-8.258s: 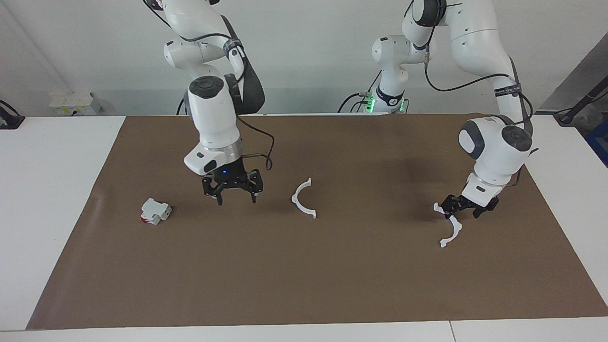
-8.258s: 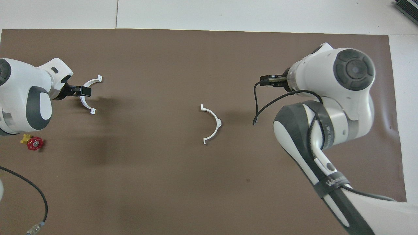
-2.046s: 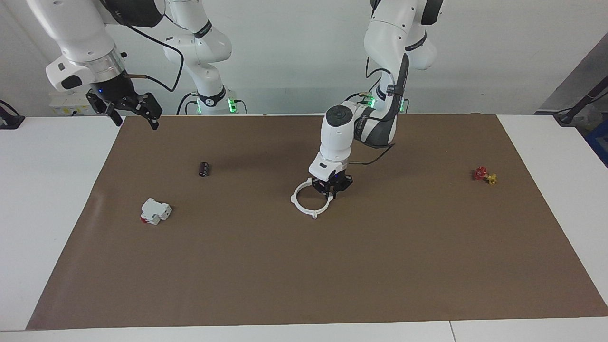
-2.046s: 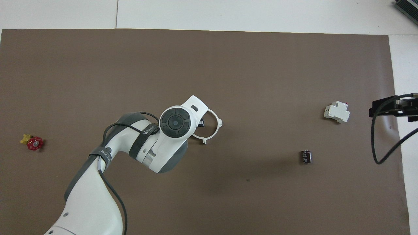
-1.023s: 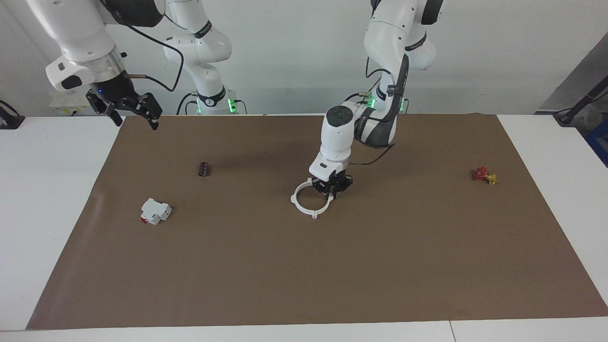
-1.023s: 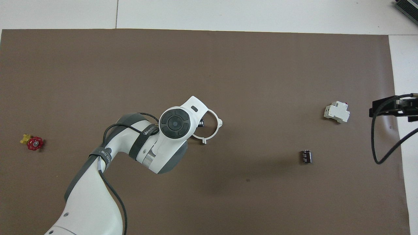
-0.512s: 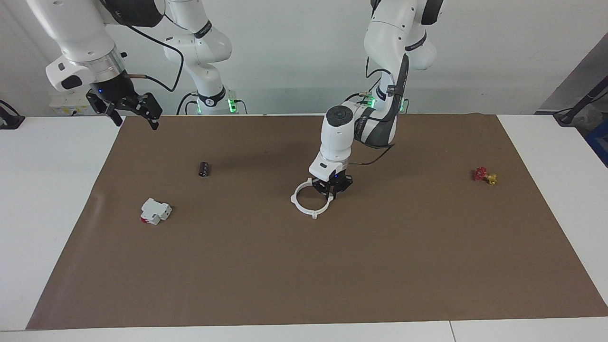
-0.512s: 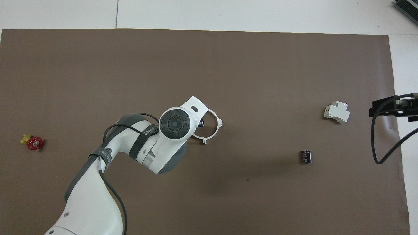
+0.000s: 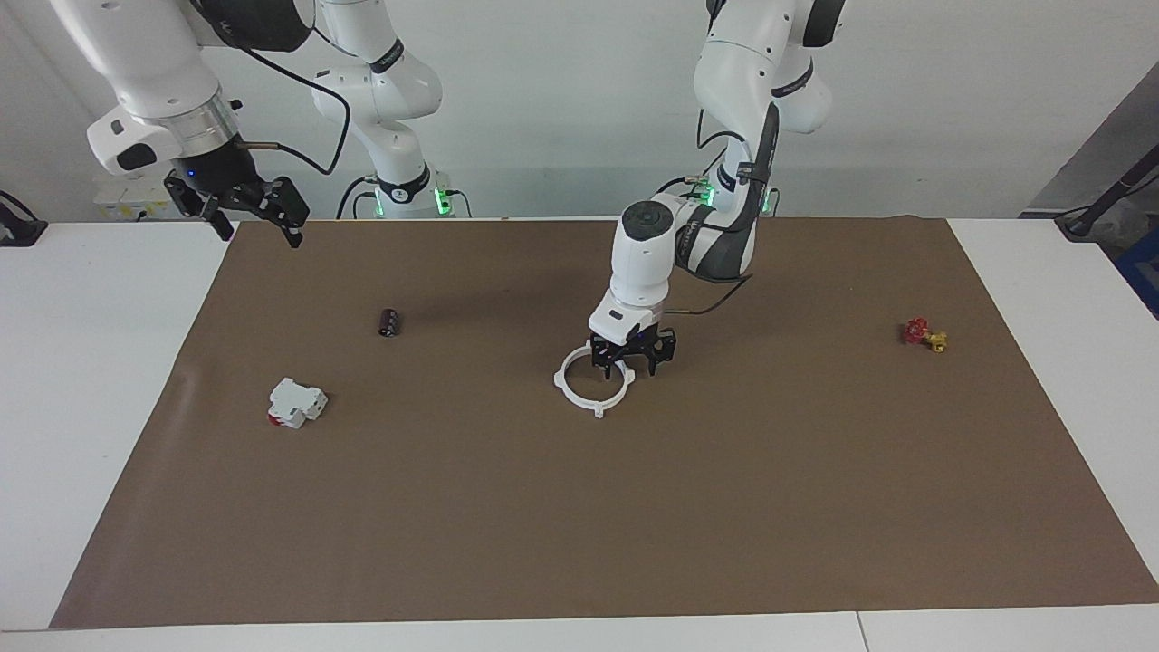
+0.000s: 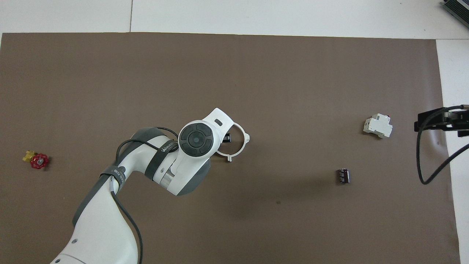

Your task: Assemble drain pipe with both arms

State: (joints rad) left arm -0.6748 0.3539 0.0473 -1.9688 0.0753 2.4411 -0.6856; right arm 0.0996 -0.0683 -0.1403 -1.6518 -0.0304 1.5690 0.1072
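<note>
Facing view shows the left gripper [image 9: 633, 361] with its fingers now spread apart over the rim of the drain pipe [image 9: 580, 384], where half a second ago they were pinched together on that rim. The two white halves lie joined as one closed ring, flat near the middle of the bench [image 9: 815, 507], so the release suggests the assembly is done and only the withdrawal remains. The right gripper [image 9: 243, 210] waits raised over the bench corner at the right arm's end nearest the robots, fingers spread and holding nothing.

Overhead view hides most of the left gripper under its own wrist, with the ring's free arc showing clear of it. Open mat surrounds the ring on every side. A small dark cylinder [image 9: 389, 322] and a white block with a red end [image 9: 295, 403] sit well apart toward the right arm's end; a red and yellow valve [image 9: 924, 334] sits well apart toward the left arm's end. A straight lift looks unobstructed, though a finger inside the ring could drag it
</note>
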